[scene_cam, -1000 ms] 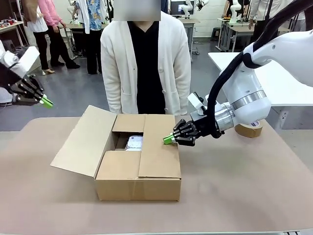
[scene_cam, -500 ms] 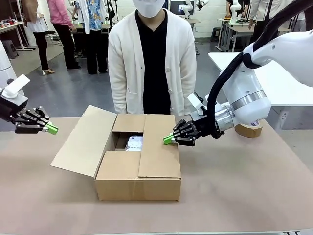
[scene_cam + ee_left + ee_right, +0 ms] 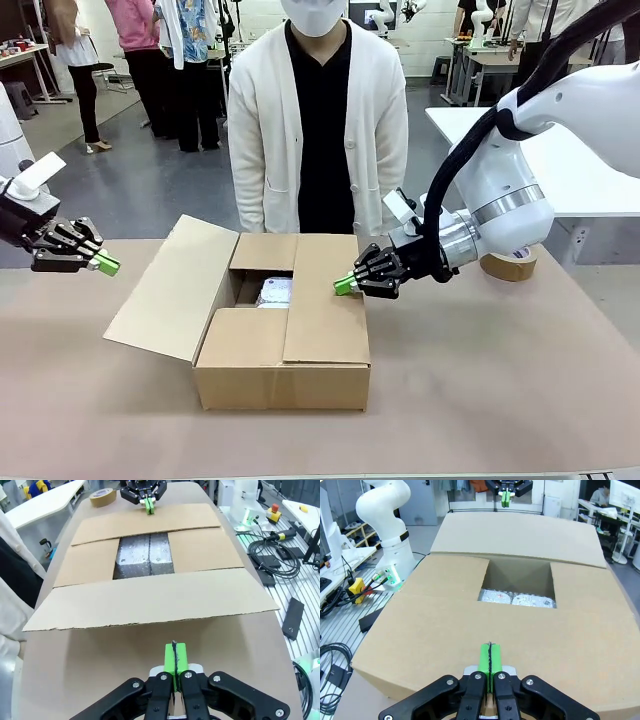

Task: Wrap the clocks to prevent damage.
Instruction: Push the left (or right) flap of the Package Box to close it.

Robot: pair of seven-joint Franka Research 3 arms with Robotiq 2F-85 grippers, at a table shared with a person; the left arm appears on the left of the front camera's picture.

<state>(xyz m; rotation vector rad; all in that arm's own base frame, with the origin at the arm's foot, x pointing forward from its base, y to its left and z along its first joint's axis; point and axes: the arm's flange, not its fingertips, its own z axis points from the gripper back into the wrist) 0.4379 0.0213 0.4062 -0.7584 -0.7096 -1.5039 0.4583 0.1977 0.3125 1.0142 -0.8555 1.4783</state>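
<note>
A cardboard box (image 3: 300, 340) sat mid-surface (image 3: 480, 390). Its flaps at 12, 3 and 6 o'clock were folded in, and the 9 o'clock flap was splayed outward. Through the gap left between them, the wrapped clocks (image 3: 274, 291) lay inside as two silvery bubble-wrapped bundles side by side, about midway between the box's 12 and 6 o'clock ends.

The right claw (image 3: 344, 284) was clenched on nothing, green pads pressed together. Its tips were over the 3 o'clock flap near its outer edge, though contact with the cardboard could not be told. The left claw (image 3: 108, 265) was likewise clenched and empty. It hung at 9 o'clock, just beyond the splayed flap's edge and apart from it.

A tape roll (image 3: 510, 265) rested on the surface at about 2 o'clock, behind the right arm. A person (image 3: 318, 120) in a white cardigan stood at 12 o'clock.
</note>
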